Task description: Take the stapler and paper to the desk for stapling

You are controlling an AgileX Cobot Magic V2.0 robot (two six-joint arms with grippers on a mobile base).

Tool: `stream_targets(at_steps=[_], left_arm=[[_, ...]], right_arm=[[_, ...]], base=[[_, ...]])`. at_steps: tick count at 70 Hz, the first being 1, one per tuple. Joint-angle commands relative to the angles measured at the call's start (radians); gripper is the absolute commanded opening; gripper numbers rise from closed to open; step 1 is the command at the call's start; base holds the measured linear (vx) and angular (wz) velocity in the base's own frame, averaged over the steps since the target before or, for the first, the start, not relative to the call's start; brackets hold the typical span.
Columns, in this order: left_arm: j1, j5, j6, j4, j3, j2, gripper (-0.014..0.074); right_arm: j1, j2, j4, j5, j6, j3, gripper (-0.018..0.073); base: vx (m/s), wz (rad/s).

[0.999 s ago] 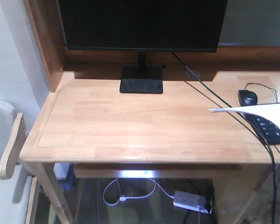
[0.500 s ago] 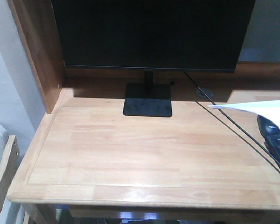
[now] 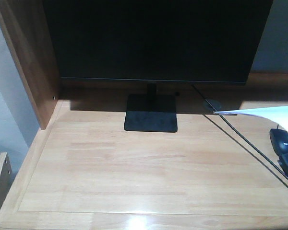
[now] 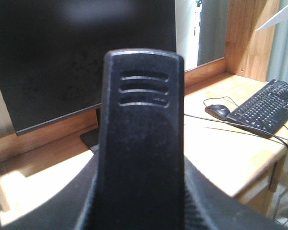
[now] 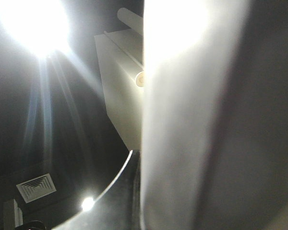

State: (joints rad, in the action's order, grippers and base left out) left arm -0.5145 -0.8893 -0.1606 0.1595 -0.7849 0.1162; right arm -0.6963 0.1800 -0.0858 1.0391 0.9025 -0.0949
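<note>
Left pincer (image 4: 143, 203) closed around black stapler (image 4: 141, 120); white paper (image 3: 273, 114) aloft at right above tabletop (image 3: 134, 167), near mouse (image 3: 283, 140); right pincer's grip impossible to tell.

left gripper fingers (image 4: 209, 203): we see matte black plastic, broad curved shoulders, finely ribbed surface | right gripper finger (image 5: 271, 120): we make out only a dark grey blur

White paper (image 3: 271, 114) aloft over desk (image 3: 134, 172) right side — black stapler (image 4: 141, 143) upright, fills left wrist view.
</note>
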Motion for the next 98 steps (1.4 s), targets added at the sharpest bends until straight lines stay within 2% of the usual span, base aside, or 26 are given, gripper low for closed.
stream_targets(at_steps=[1,98], left_arm=[[-0.003,0.117,0.001,0.017,-0.025,0.017,-0.0006],[-0.003,0.117,0.001,0.017,-0.025,0.017,-0.0006]], right_arm=[[-0.001,0.013,0.016,0.028,-0.011,-0.025,-0.0007],[-0.001,0.013,0.016,0.029,-0.011,-0.025,-0.0007]], base=[[0.07,-0.04],[0.02,-0.01]])
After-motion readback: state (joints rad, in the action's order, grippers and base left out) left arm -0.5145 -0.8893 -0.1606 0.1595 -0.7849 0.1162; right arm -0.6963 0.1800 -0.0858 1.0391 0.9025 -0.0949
